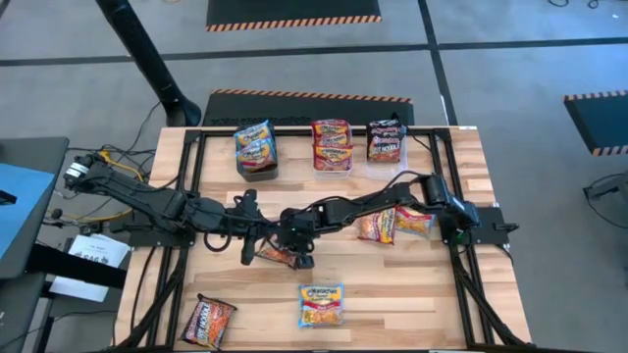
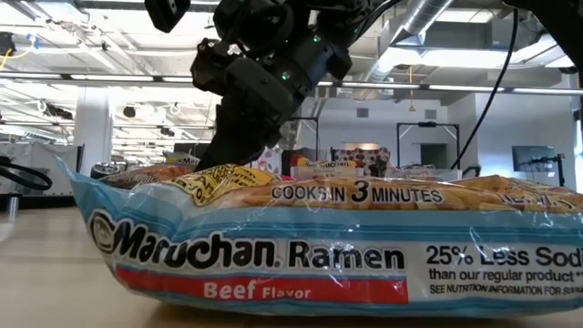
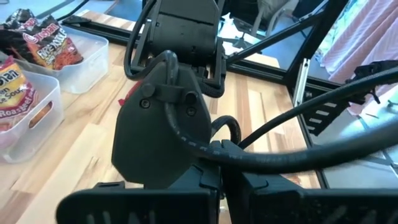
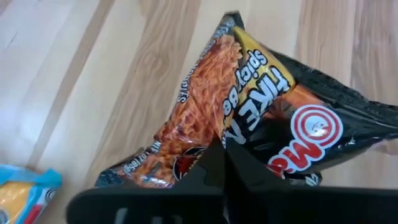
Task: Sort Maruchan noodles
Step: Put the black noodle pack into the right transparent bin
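Note:
A black and red Maruchan noodles packet (image 4: 261,124) lies on the wooden table near its middle, also seen in the high view (image 1: 278,255). My right gripper (image 4: 224,163) reaches in from the right, slants down and is shut on this packet. My left gripper (image 1: 257,233) hovers shut just to the left of it, above the table, facing the back of the right wrist (image 3: 165,124). A light blue packet (image 2: 319,246) lies flat close to the low camera, and shows in the high view (image 1: 321,304) near the front edge. My right gripper pinches the black and red packet by the edge nearest to it (image 4: 214,144), about midway along that edge, between its two fingers. The fingers come slanting down from the table's right side. The packet lies on the table, its wrapper crumpled up a little at the fingers.
A dark bin and two clear ones stand along the far edge: blue and yellow packets (image 1: 255,147), red and orange ones (image 1: 332,144), black and red ones (image 1: 386,140). Loose packets lie at the right (image 1: 376,226) (image 1: 413,221) and at the front left (image 1: 208,322). A black frame (image 1: 196,176) borders the table.

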`<state>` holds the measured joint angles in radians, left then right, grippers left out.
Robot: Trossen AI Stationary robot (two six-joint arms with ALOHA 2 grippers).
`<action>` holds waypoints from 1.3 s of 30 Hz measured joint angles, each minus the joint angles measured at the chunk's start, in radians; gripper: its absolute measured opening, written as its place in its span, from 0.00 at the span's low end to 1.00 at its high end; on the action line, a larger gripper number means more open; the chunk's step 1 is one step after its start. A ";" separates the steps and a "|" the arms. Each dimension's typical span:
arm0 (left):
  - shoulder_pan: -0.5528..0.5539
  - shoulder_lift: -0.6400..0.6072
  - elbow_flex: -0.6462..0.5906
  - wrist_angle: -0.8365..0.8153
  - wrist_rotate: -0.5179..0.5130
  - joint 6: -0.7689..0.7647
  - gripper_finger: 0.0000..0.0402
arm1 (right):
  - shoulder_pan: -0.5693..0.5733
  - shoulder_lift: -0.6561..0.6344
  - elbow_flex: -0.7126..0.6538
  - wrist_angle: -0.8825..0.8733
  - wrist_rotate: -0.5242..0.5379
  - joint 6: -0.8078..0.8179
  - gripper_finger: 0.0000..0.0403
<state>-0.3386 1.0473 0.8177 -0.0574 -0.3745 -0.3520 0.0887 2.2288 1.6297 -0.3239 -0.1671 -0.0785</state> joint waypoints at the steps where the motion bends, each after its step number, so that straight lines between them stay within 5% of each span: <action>1: 0.000 0.000 0.000 0.000 -0.001 -0.001 0.00 | 0.000 0.000 0.000 0.000 0.003 0.000 0.03; 9: 0.001 0.000 0.000 -0.003 -0.007 -0.002 0.00 | -0.007 -0.025 -0.002 -0.059 0.023 0.010 0.01; 24: 0.001 0.000 0.002 0.002 -0.006 0.007 0.00 | -0.003 -0.250 -0.005 -0.486 0.385 -0.035 0.01; 39: 0.001 0.000 0.002 -0.003 -0.007 0.008 0.00 | -0.004 -0.362 -0.004 -0.708 0.494 -0.018 0.01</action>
<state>-0.3378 1.0470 0.8192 -0.0601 -0.3813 -0.3443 0.0845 1.8664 1.6257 -1.0318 0.3265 -0.0963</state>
